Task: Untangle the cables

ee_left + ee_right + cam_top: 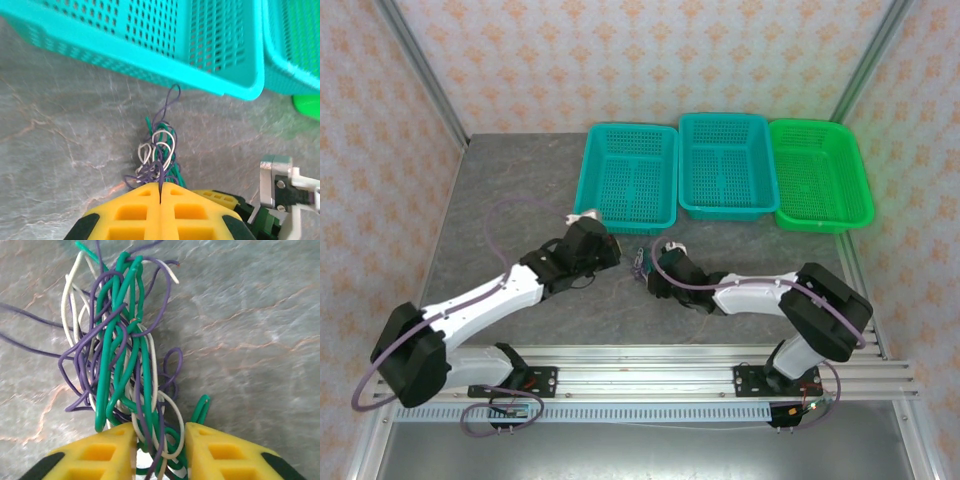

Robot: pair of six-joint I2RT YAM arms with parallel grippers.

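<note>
Left wrist view: the left tool [160, 194] has its yellow fingers pressed together, pinching a purple strand of the cables [159, 150] in the seam between them. The cables form a knotted clump of purple, green and white strands. The clump lies on the grey bench [60, 135] directly ahead of the fingertips but well below them. Beyond the clump, and apart from it, stands a teal basket [150, 55].

Right wrist view: the right tool [160, 442] has its fingers spread. Several green, white and purple strands run through the gap between them, and the rest of the clump lies just ahead on the bench.

Top external view: the two tools face each other with the clump between their tips. Farther out, a second teal basket [725, 165] and a green basket [820, 175] stand in a row with the first.
</note>
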